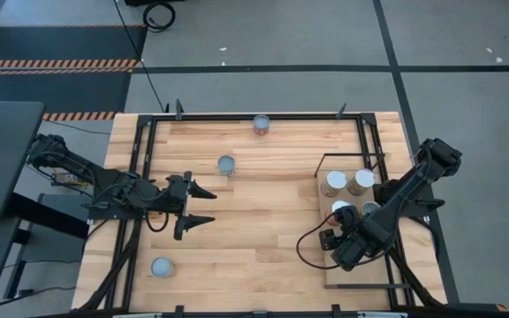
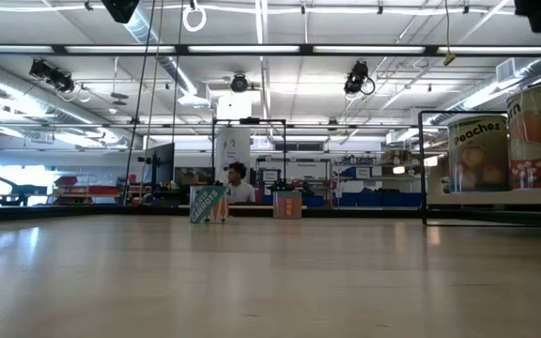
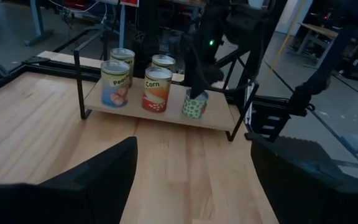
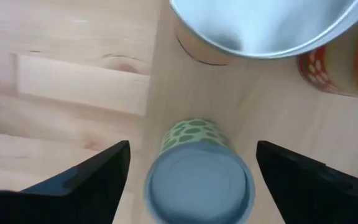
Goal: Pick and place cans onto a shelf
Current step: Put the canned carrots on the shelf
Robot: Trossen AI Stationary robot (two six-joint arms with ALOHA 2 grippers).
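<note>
The shelf (image 1: 394,265) lies on the table's right side, with four cans standing upright on its far half (image 1: 334,183). They also show in the left wrist view as a Peaches can (image 3: 115,83) and a Corn can (image 3: 156,89) with two behind. A green-labelled can (image 4: 199,183) stands upright on the shelf board nearer the front, and also shows in the left wrist view (image 3: 194,104). My right gripper (image 4: 192,149) is open above it, pointing down, one finger on each side and a gap to each. My left gripper (image 1: 200,205) is open over the table's left half, touching nothing.
Three cans stand loose on the wooden table: one at the far edge (image 1: 261,124), one left of centre (image 1: 226,164), one near the front left corner (image 1: 162,267). A black frame (image 1: 140,177) runs around the table. Bare wood (image 1: 272,230) lies between the arms.
</note>
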